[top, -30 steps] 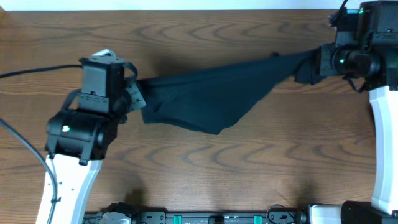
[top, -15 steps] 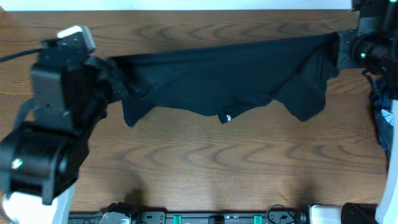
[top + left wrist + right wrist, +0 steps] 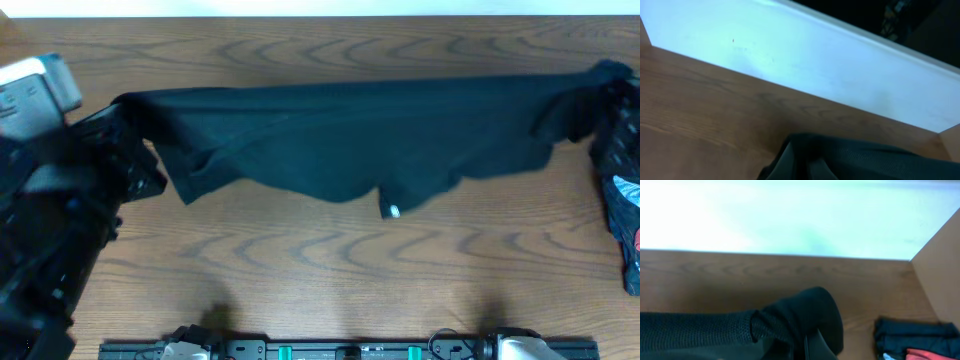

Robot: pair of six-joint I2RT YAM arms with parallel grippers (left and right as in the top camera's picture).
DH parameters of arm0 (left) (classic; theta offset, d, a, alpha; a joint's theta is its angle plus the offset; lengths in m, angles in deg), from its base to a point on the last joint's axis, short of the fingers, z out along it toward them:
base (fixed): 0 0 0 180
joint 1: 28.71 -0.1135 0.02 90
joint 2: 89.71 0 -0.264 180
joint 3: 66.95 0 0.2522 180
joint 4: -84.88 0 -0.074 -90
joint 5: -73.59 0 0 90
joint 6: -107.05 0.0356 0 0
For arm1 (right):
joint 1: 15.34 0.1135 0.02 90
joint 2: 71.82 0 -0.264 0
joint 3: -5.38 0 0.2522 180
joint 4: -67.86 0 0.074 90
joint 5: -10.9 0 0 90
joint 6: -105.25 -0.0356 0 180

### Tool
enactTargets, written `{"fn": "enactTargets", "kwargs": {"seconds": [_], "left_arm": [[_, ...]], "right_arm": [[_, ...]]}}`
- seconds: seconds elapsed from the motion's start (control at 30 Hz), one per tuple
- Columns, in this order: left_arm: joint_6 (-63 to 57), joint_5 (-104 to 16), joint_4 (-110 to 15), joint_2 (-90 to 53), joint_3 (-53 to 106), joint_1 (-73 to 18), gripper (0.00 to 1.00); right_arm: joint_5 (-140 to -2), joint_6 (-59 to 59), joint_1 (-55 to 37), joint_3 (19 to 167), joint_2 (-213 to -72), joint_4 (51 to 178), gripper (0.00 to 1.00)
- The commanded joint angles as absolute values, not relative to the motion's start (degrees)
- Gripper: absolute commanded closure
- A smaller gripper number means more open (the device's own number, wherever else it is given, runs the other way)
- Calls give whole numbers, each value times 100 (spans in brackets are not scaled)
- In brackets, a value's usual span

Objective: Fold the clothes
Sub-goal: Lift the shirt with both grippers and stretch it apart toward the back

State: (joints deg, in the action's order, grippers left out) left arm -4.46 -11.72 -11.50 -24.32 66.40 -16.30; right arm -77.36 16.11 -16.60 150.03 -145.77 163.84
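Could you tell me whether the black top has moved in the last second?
Yes. The black top has been stretched wider, its ends now reaching toward both side edges of the table.

My left arm (image 3: 60, 200) is a smear at the overhead's left edge, half out of frame, so I can't make out its grip. The black top (image 3: 360, 135) reaches the right edge, and whatever holds it there is out of view. The white mark (image 3: 392, 211) at the hem is too small to read. The bundle (image 3: 625, 215) is cropped. Both wrist views cut the fabric off at the bottom.
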Motion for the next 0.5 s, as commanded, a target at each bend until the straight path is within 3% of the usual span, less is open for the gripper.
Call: {"fn": "enactTargets", "kwargs": {"seconds": [0.0, 0.27, 0.47], "left_arm": [[-331, -781, -1128, -2537, 6860, -1740, 94], [-335, -783, -1099, -2367, 6895, -1740, 94], [-422, -844, -977, -1623, 6889, -1740, 94]], "right_arm": [[-8252, 1417, -1791, 15309, -14332, 16432, 99], [-8257, 1294, -1791, 15526, -14492, 16793, 99], [-8108, 1231, -1791, 15526, -15473, 17088, 99]]}}
